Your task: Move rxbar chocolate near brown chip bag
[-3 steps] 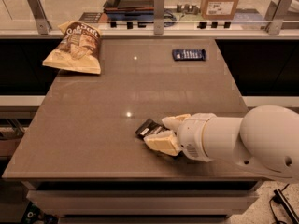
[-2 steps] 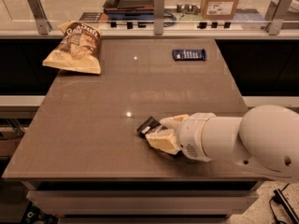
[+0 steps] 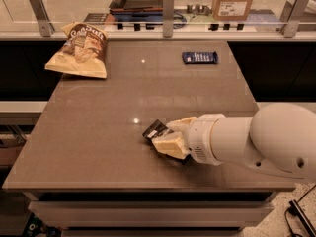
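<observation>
Brown tabletop point(image 3: 98, 132) fills most of the view. At about 5 o'clock on it, the gripper point(image 3: 164, 135) reaches in from the right. Its cream fingers point(image 3: 170, 146) are closed around the rxbar chocolate point(image 3: 154, 130), whose black end sticks out toward 10 o'clock. The brown chip bag point(image 3: 81, 51) lies well apart at 10 o'clock, and a dark blue bar point(image 3: 200, 58) rests at 1 o'clock.
</observation>
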`<state>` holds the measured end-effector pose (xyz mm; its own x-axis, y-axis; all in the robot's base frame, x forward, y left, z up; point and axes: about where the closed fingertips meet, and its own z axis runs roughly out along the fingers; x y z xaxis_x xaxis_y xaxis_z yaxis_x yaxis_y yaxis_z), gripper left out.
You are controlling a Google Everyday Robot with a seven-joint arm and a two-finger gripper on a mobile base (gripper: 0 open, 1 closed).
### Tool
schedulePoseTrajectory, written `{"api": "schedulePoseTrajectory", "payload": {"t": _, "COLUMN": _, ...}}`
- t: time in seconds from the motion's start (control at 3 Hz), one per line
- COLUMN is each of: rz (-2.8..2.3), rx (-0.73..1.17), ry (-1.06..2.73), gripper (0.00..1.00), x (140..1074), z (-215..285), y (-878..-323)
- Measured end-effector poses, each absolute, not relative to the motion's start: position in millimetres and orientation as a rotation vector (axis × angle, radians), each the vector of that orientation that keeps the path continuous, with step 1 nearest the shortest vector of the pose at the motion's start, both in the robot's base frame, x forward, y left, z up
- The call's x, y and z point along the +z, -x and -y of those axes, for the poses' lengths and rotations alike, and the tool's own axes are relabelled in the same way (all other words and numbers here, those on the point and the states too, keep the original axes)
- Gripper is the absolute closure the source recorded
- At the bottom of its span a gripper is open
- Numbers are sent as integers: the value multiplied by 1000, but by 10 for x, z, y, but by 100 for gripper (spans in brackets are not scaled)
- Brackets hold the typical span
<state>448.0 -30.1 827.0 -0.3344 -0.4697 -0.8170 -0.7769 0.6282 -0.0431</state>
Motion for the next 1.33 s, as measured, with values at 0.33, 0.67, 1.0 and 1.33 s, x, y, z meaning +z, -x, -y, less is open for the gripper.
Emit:
{"api": "schedulePoseTrajectory", "payload": {"t": 0.33, "rz": -1978, "rx": 411, "ry": 1015, "gripper": 100, "x": 8594, "z": 298, "y": -4720}}
{"api": "schedulePoseTrajectory", "payload": {"t": 0.67, "rz": -1974, "rx": 372, "ry": 1049, "gripper": 100, "x": 8896, "z": 257, "y": -5073}}
{"api": "schedulePoseTrajectory", "payload": {"t": 1.0, "rz": -1963, "rx": 310, "ry": 1104, "gripper": 100, "x": 9187, "z": 201, "y": -5504}}
{"api": "schedulePoseTrajectory", "payload": {"t": 1.33, "rz": -1927, "rx": 263, "ry": 1154, "gripper": 100, "x": 9404, "z": 78, "y": -5873}}
